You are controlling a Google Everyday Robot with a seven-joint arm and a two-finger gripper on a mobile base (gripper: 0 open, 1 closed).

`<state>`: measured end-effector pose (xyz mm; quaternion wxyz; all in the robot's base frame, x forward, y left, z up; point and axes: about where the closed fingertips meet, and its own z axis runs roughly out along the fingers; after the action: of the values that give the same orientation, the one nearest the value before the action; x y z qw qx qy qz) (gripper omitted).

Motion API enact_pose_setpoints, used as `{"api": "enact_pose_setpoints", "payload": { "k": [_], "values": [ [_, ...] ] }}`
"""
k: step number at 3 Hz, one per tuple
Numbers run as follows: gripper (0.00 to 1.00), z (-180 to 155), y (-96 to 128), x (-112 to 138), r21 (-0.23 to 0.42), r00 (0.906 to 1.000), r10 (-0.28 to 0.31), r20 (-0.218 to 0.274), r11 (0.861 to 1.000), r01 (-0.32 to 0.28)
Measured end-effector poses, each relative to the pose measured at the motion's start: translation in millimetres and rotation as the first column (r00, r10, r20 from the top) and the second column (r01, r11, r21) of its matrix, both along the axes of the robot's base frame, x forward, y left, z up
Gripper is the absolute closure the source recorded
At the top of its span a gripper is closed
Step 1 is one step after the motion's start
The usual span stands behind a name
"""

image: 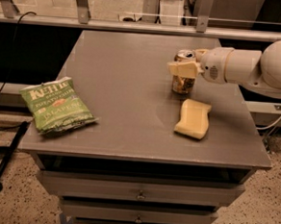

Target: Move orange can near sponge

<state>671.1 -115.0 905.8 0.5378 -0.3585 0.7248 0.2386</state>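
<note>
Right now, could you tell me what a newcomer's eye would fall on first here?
The white arm reaching in from the right stands out most, its pincer closed around the orange can over the right side of the grey table. Just in front of the can lies the pale yellow sponge, apart from it. A green chip bag sits near the table's left front edge.

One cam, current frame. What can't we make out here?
Camera view:
1. Side markings of the orange can: covered by the gripper, shut around its upper half.
2. Whether the can's base rests on the table or hovers above: angle does not settle it.
3. Arm beyond the forearm: cut off by right edge.
4. Small print on the green chip bag: too small.
</note>
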Motion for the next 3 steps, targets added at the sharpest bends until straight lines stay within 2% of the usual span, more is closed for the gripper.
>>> {"api": "enact_pose_setpoints", "payload": {
  "k": [1, 2, 3],
  "values": [
    [1.0, -2, -17, -15, -0.007, 0.9998, -0.021, 0.004, 1.0, 0.021],
    [0.82, -9, -30, -29, 0.004, 0.999, -0.043, -0.009, 0.999, 0.043],
    [0.59, -16, -35, -37, 0.023, 0.9986, -0.05, -0.018, 0.998, 0.051]
  ]
}}
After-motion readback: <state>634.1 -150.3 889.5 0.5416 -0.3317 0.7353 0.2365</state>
